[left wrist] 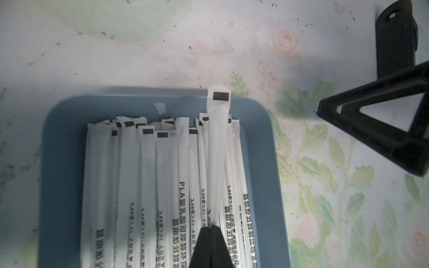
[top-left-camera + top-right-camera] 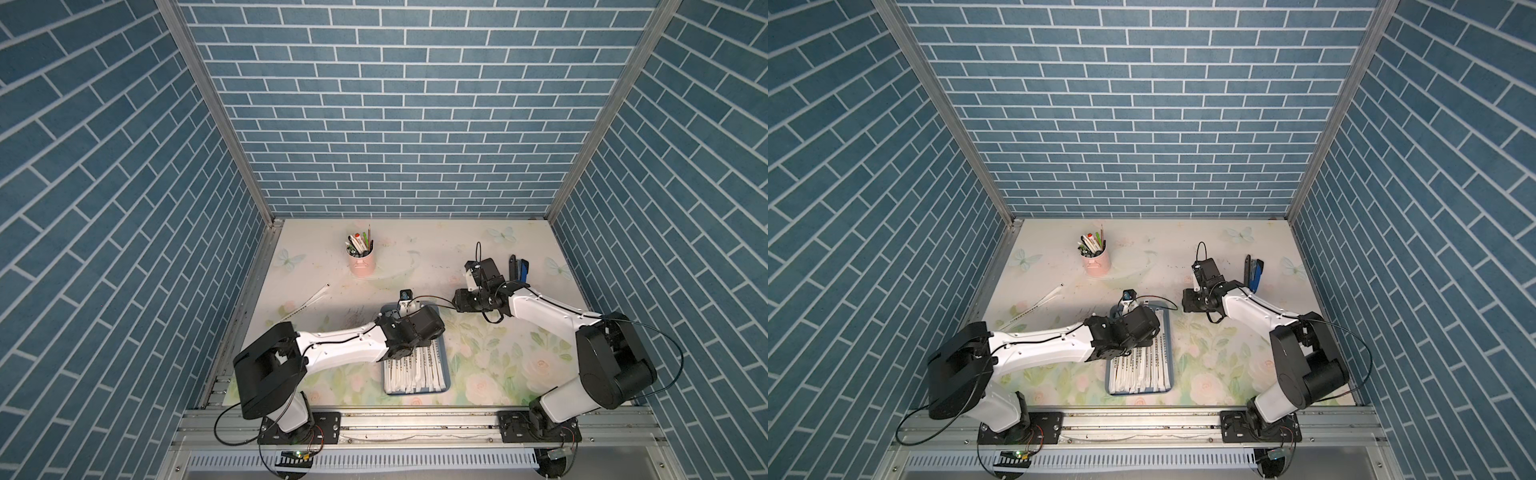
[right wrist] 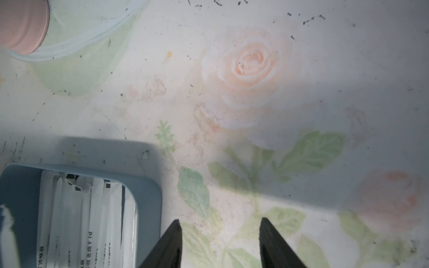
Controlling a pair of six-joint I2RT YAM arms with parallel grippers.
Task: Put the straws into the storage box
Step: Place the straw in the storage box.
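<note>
In the left wrist view my left gripper (image 1: 210, 228) is shut on one white-wrapped straw (image 1: 217, 150). That straw runs lengthwise over the storage box (image 1: 62, 139), and its black-marked end reaches past the far rim. Several more straws (image 1: 148, 176) lie side by side in the blue box (image 2: 448, 374). In both top views the left wrist hides the jaws. Two loose straws (image 2: 313, 297) (image 2: 1050, 297) lie on the table at the left. My right gripper (image 3: 219, 226) hangs open and empty over the floral table, just beyond the box's corner (image 3: 148, 197).
A pink cup (image 2: 361, 262) (image 3: 23, 25) of pens stands at the back left. A blue-and-black stapler (image 2: 519, 266) lies on its side at the back right, behind the right arm. The right gripper's black fingers (image 1: 383, 130) show near the box in the left wrist view.
</note>
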